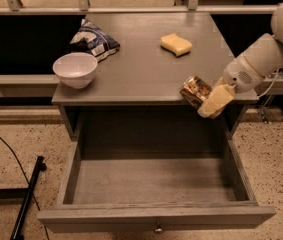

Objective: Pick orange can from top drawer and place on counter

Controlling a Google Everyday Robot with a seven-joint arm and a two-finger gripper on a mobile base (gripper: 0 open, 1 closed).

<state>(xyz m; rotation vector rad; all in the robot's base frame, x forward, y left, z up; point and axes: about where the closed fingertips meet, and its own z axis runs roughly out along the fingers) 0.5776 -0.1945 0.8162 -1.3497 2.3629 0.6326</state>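
Observation:
My gripper [205, 98] is shut on the orange can [195, 90], a shiny copper-brown can held tilted at the front right edge of the counter [141, 54]. The can overlaps the counter's front lip, above the right rear part of the top drawer [153, 184]. The drawer is pulled wide open and shows nothing inside; its small round knob [158, 229] is on the front panel. My white arm reaches in from the upper right.
A white bowl [75, 69] stands at the counter's front left. A blue-and-white snack bag [94, 40] lies behind it. A yellow sponge [176, 44] lies at the back centre-right. A black stand leg and cable lie on the speckled floor at left.

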